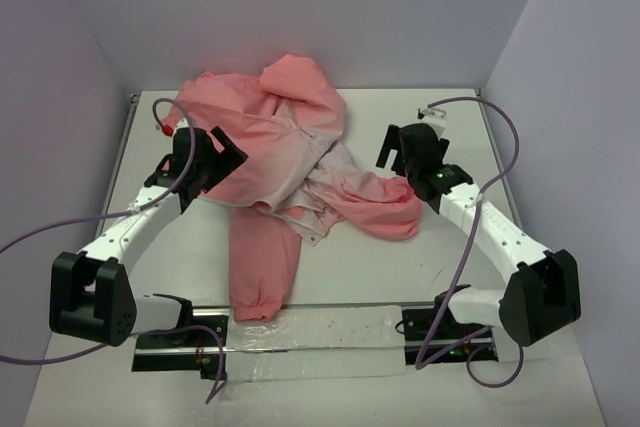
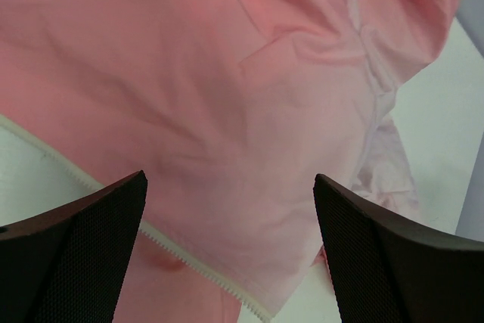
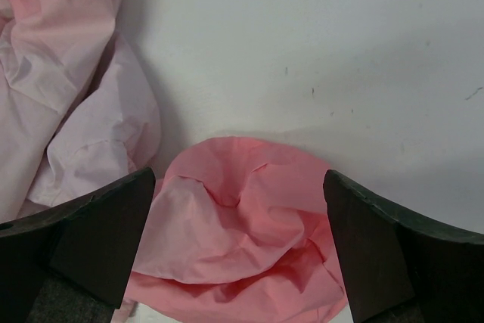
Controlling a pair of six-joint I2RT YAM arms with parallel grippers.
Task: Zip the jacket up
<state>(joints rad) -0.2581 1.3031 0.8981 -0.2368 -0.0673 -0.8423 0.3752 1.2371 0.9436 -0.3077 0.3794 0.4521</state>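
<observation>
The jacket (image 1: 290, 147) lies crumpled mid-counter (image 1: 450, 247), hood toward the far wall, one sleeve (image 1: 262, 267) trailing to the near edge. The left hand (image 2: 229, 187) hovers spread over its front by the zipper teeth (image 2: 189, 262). The right hand (image 3: 240, 179) gapes empty above a bunched fold.

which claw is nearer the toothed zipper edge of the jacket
Left. The left claw hovers directly over the zipper edge; the right claw sits over bunched pink fabric.
</observation>
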